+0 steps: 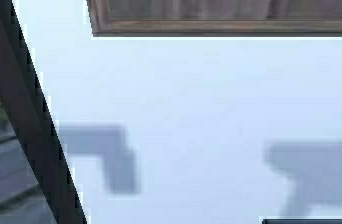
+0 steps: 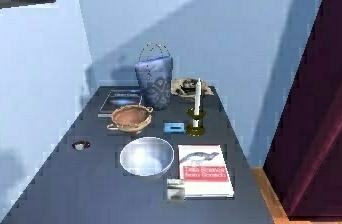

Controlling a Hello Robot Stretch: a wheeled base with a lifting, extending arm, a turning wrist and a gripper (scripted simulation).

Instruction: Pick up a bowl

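Observation:
In the arm side view a pale, shiny round bowl [image 2: 146,157] sits near the middle of a dark tabletop [image 2: 69,180]. Behind it stands a brown bowl [image 2: 132,119] with small handles at its rim. Both rest on the table, a short way apart.
On the same table are a blue bag with thin handles [image 2: 157,75], a white candle in a holder [image 2: 197,105], a red-and-white magazine [image 2: 206,168], a flat book [image 2: 119,101] and small bits [image 2: 174,127]. A dark red curtain [image 2: 319,100] hangs at the right. The forward view faces a pale wall [image 1: 199,110] with a wooden frame [image 1: 219,15] above.

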